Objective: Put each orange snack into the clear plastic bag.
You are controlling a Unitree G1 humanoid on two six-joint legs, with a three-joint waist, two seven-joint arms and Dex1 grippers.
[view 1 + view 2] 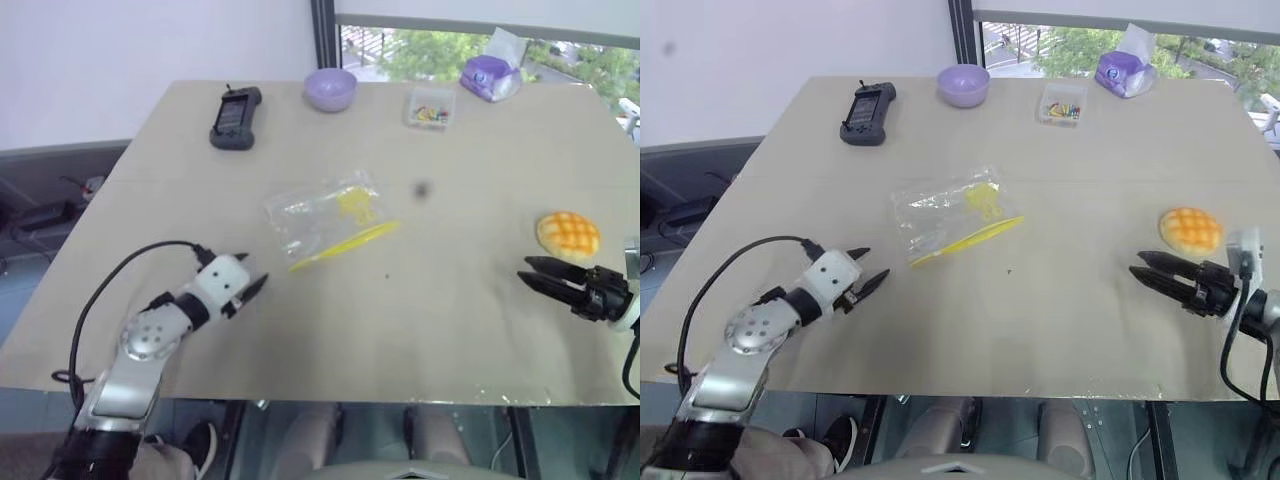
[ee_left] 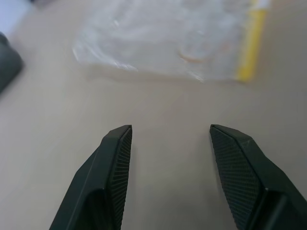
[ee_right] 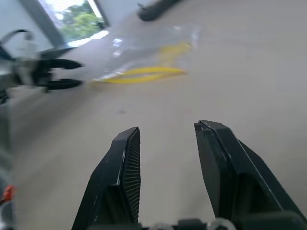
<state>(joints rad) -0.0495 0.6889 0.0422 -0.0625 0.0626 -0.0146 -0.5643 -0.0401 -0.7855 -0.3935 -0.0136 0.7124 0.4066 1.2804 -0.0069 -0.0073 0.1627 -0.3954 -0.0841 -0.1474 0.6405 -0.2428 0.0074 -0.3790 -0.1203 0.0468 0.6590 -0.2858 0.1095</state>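
Note:
The orange snack [image 1: 568, 233], a round bun with a grid-scored top, lies near the table's right edge. The clear plastic bag [image 1: 325, 218], flat with a yellow seal strip, rests at the table's middle. My right gripper [image 1: 523, 268] hovers just in front of the bun, pointing left, open and holding nothing. My left gripper [image 1: 252, 272] is open over the front left of the table, aimed at the bag a short way off. The bag [image 2: 168, 38] lies ahead of the left gripper [image 2: 170, 129] in its wrist view. The right wrist view shows the right gripper [image 3: 168, 127] facing the bag [image 3: 148, 52].
Along the far edge stand a black handheld device [image 1: 236, 117], a purple bowl [image 1: 330, 88], a small clear box of coloured bits [image 1: 431, 107] and a purple wrapped pack [image 1: 488, 76]. The beige table [image 1: 420, 340] stretches well past both grippers.

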